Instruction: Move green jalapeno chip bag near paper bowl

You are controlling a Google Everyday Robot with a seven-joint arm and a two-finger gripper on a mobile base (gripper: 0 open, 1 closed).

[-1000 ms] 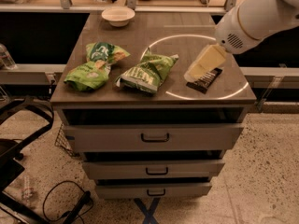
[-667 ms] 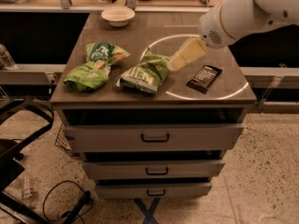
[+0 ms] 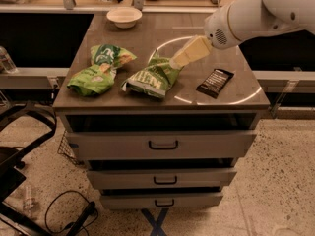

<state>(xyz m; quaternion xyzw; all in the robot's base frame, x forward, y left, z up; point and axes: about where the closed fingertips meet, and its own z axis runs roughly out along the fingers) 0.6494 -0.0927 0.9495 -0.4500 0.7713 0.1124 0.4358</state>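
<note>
The green jalapeno chip bag [image 3: 153, 77] lies crumpled at the middle front of the cabinet top, light green with pale print. The paper bowl [image 3: 124, 16] stands at the far back left of the top, well apart from the bag. My gripper [image 3: 183, 56] comes in from the upper right on a white arm; its cream-coloured fingers [image 3: 193, 51] reach down to the bag's upper right corner.
A green bag, part dark green and part lime-green, lies at the left of the cabinet top [image 3: 162, 28]. A black packet [image 3: 215, 82] lies at the right front. Drawers are below; a black chair stands at the left.
My gripper has swung left from above the black packet to the upper right corner of the green jalapeno chip bag. The bags and bowl have not moved.
</note>
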